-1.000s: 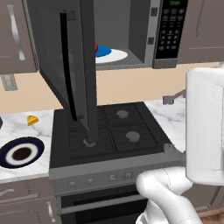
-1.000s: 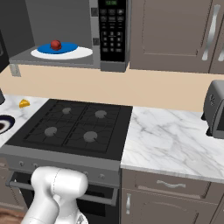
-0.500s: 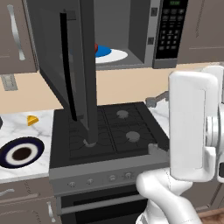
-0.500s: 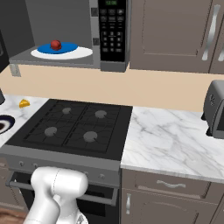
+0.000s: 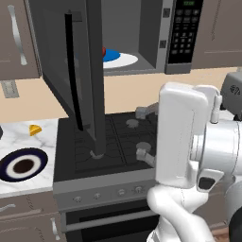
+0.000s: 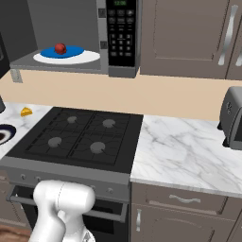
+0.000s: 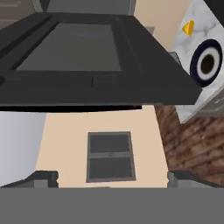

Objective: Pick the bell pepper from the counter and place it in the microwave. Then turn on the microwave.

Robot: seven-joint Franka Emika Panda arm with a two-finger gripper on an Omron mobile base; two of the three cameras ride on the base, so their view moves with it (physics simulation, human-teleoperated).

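The bell pepper (image 6: 60, 48) is a small red lump on the blue centre of the white turntable (image 6: 80, 57) inside the microwave (image 6: 118, 71). In the left base view the bell pepper (image 5: 104, 51) peeks out from behind the open microwave door (image 5: 82, 80). My gripper (image 5: 143, 133) hovers over the black stovetop (image 5: 118, 142), just right of the door. It is open, and nothing lies between its fingers. In the hand view the gripper (image 7: 113, 179) faces the door's inner side (image 7: 70, 48). The keypad (image 6: 122, 33) sits right of the cavity.
On the counter (image 5: 45, 137) left of the stove lie a dark-rimmed plate (image 5: 22, 165) and a yellow wedge (image 5: 34, 129). A silver toaster (image 6: 232, 118) stands on the right counter (image 6: 189, 151). My white arm (image 5: 189, 142) blocks the stove's right side.
My arm has swung left across the left base view, carrying the open gripper over the stovetop closer to the door. The bell pepper and the door have not moved.
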